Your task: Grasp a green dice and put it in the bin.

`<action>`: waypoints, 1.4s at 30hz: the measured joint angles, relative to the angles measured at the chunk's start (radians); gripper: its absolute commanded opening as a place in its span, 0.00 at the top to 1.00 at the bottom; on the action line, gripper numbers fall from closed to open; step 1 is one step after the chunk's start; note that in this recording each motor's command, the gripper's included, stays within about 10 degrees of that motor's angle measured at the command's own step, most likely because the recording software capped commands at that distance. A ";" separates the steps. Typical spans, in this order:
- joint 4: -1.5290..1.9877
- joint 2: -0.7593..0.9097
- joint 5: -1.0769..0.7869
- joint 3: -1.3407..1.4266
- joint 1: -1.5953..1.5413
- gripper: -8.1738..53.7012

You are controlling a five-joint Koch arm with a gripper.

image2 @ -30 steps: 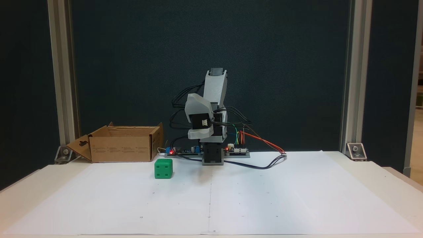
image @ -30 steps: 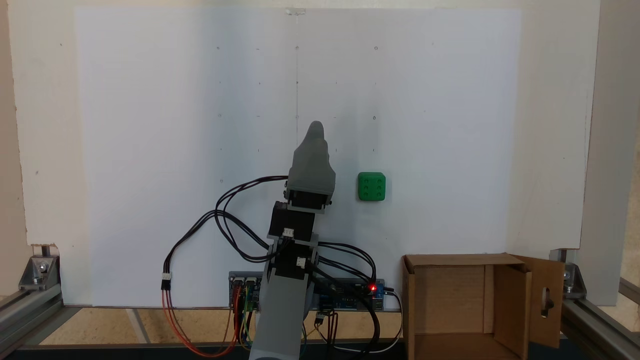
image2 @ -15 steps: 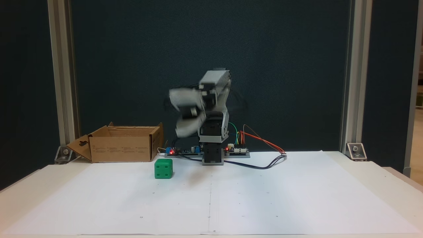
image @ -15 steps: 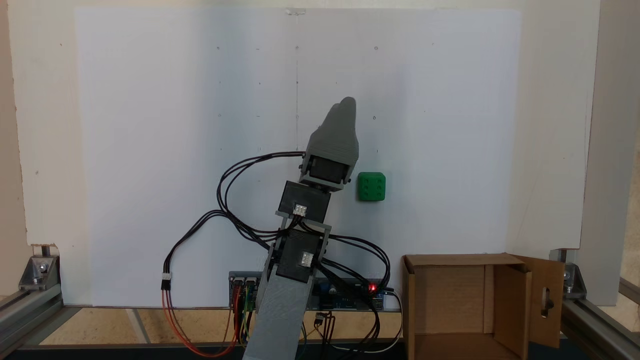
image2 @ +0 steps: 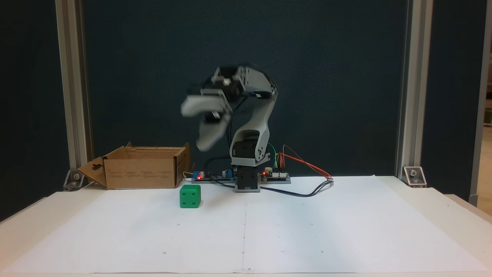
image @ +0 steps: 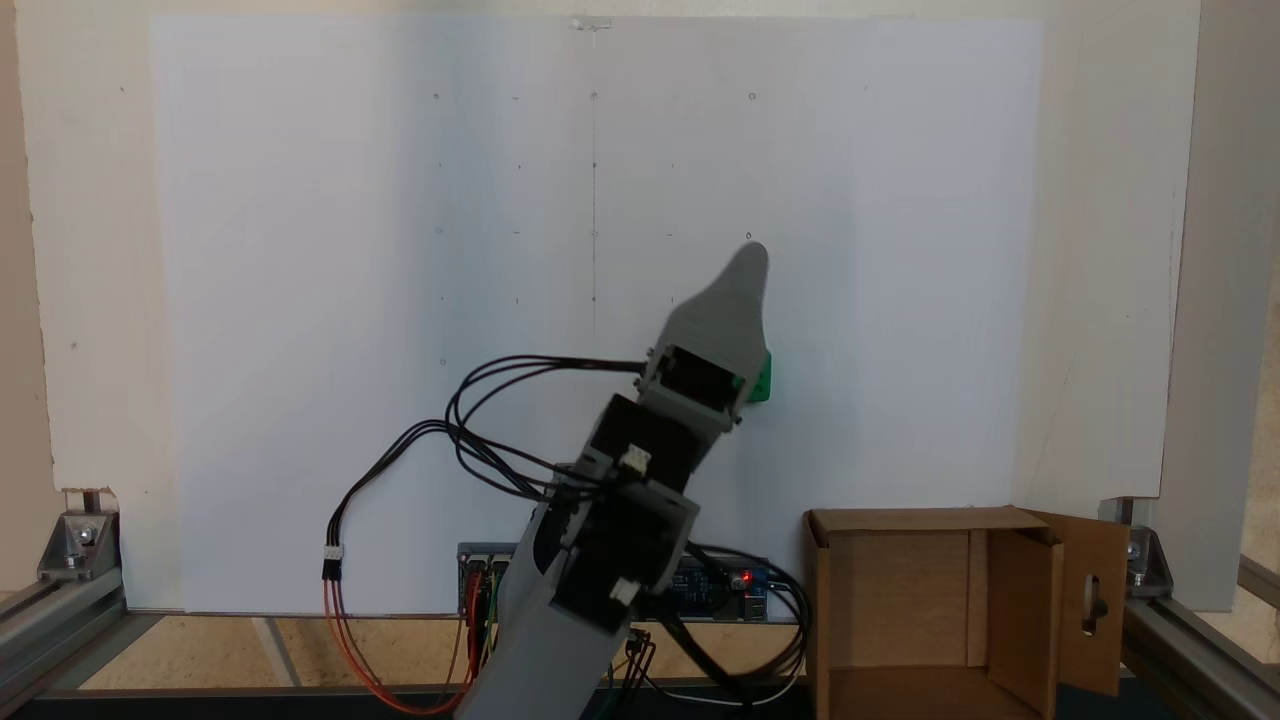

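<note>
White paper sheet (image2: 307,231), green dice (image2: 190,196) square-on, four-pip face frontward; blurred fingers (image2: 192,127) apart, empty.

Dark backdrop (image2: 326,77), white-papered table (image2: 307,238)

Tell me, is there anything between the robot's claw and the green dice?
No. In a fixed view the gripper hangs above the green dice with empty air between them. The dice sits alone on the white paper.

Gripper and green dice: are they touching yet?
Apart. In a fixed view the gripper, blurred and open, hangs well above the green dice, with dark backdrop between them. From above it merely overlaps the green dice.
</note>
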 measured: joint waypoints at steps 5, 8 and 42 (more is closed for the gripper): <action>0.311 -0.009 -0.196 -0.035 0.169 0.06; 0.494 -0.018 -0.304 -0.037 0.261 0.06; 0.845 -0.416 -1.086 -0.341 0.514 0.06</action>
